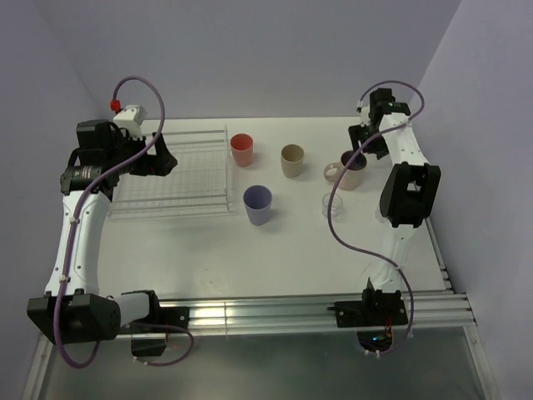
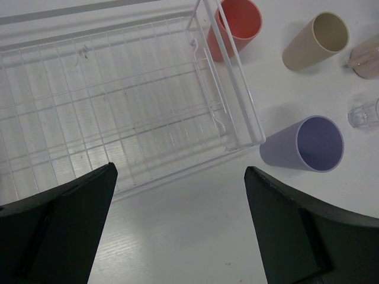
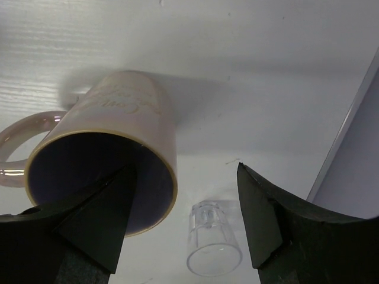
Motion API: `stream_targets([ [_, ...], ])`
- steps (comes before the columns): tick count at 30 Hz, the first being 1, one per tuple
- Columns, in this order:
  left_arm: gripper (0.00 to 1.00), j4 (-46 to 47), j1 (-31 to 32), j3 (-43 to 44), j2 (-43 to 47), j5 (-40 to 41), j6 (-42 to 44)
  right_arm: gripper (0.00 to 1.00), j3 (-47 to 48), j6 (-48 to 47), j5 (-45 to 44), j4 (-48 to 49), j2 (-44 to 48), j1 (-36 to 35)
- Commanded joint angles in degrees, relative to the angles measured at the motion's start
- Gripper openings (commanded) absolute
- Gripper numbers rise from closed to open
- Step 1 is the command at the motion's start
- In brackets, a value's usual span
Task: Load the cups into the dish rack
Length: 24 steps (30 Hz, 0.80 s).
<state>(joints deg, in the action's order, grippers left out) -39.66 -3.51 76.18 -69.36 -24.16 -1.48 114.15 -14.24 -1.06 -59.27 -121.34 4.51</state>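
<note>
Right gripper (image 3: 186, 174): jaws apart, straddling the rim of the mug (image 3: 124, 118). One finger sits inside the mouth; the other stands outside, clear of the wall. This placement suits a pinch on the wall, which is not yet made. The handle lies opposite the straddled wall, out of the way.

The mug stands on the table (image 1: 291, 250) at far right, well apart from the rack (image 2: 118, 100). A glass (image 3: 213, 236) stands near it; mind it during the lift.

Left gripper (image 2: 180, 170): wide open, empty, hovering over the rack's near edge.

The rack holds no cups. Coral cup (image 1: 241, 150), tan cup (image 1: 292, 160) and lavender cup (image 1: 257, 204) stand between rack and mug.
</note>
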Motion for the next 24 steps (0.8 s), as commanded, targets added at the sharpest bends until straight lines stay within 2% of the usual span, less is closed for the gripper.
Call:
stream_targets([
  [1,0.99,2.83,0.17,0.11,-0.77,-0.89,0.86,0.76,4.14,-1.76,0.18,-3.75,-3.02,0.23],
  [11,0.99,2.75,0.17,1.34,-2.62,-1.06,0.51,0.67,8.81,-1.58,2.64,-8.58,-9.88,0.32],
  [14,0.99,3.1,0.26,1.6,-2.8,-0.71,-0.02,0.6,9.43,-1.41,3.26,-9.64,-10.49,0.23],
  [17,0.99,3.53,0.17,1.6,-2.71,-0.62,-0.19,0.48,9.51,-1.23,3.61,-10.51,-10.5,0.23],
  [18,0.99,3.54,0.17,1.6,-2.79,-0.54,-0.28,0.35,9.51,-1.23,3.87,-10.69,-10.5,0.23],
  [20,0.99,3.62,0.26,1.69,-2.97,-0.36,-0.37,0.2,9.16,-0.7,4.22,-10.78,-10.06,0.23],
  [21,0.99,3.54,0.17,1.86,-3.06,-0.45,-0.46,0.07,9.08,-0.61,4.31,-10.87,-9.8,0.23],
  [22,0.99,3.62,0.17,1.95,-3.15,-0.53,-0.55,0.02,9.07,-0.27,4.49,-10.96,-9.53,0.23],
  [24,0.99,3.36,0.26,2.22,-3.23,-0.53,-0.55,0.0,8.64,0.0,4.75,-10.7,-8.13,0.23],
])
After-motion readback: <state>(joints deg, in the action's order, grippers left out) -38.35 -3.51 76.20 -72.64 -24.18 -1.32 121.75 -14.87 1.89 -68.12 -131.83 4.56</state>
